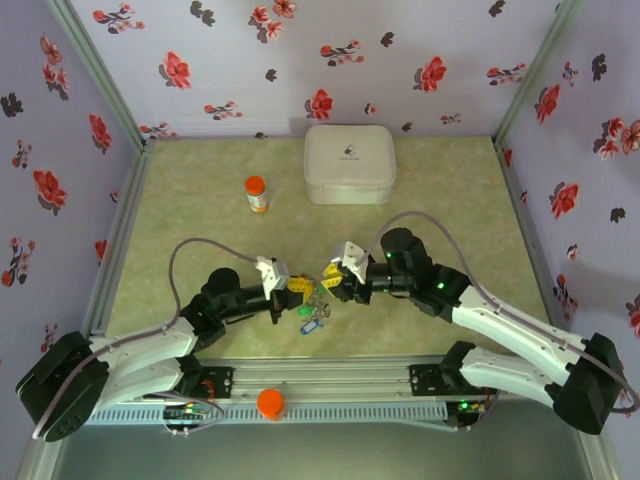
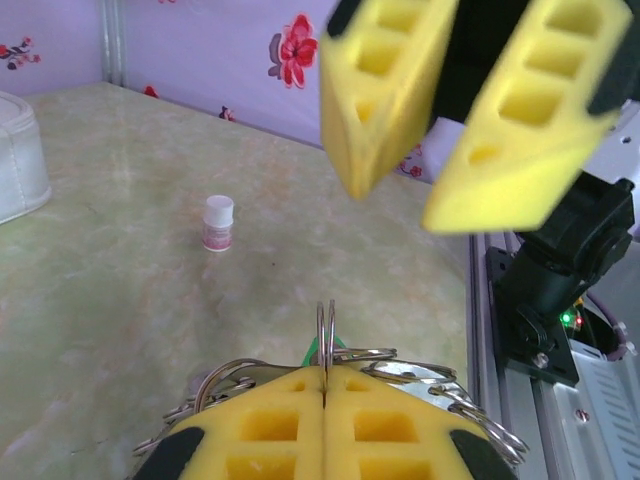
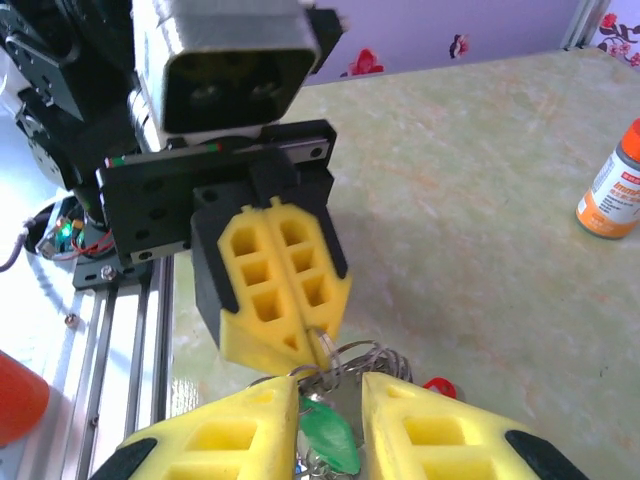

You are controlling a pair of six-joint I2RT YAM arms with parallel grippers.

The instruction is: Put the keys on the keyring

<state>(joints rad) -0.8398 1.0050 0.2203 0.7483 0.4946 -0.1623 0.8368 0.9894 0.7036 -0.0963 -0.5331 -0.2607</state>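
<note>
Left wrist: thin round metal keyring (image 2: 325, 328) between blocky yellow jaws.

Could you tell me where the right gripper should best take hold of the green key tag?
Probably the green tag, across its flat faces, from the side away from the left gripper: it hangs free below the keyring pinched there.
</note>
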